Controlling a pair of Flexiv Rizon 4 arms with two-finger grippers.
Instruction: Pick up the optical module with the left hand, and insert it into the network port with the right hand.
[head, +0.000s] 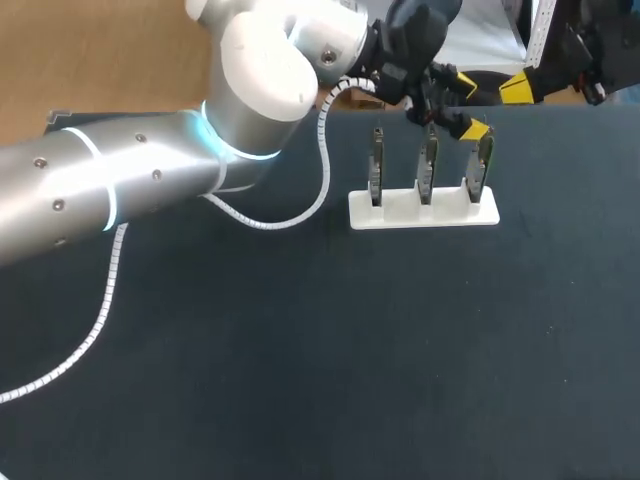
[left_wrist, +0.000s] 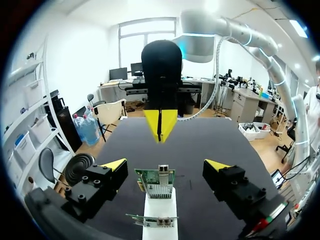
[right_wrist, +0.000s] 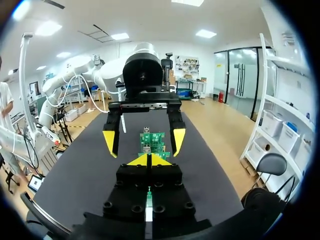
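Three green circuit cards with metal ports stand upright in a white rack (head: 423, 211). I cannot make out a separate optical module. My left gripper (head: 468, 105) hangs over the rack's right end, open. In the left wrist view its yellow fingers (left_wrist: 114, 164) stand wide on either side of one card (left_wrist: 157, 182), touching nothing. My right gripper (head: 515, 88) is at the table's far right edge, shut with nothing visible in it. It faces the left gripper (right_wrist: 144, 141) and the cards (right_wrist: 152, 140) across the rack, and shows in the left wrist view as the right gripper (left_wrist: 160, 125).
The dark table mat (head: 330, 360) spreads wide in front of the rack. My left arm's white cable (head: 300, 215) loops down onto the mat just left of the rack (left_wrist: 160, 207).
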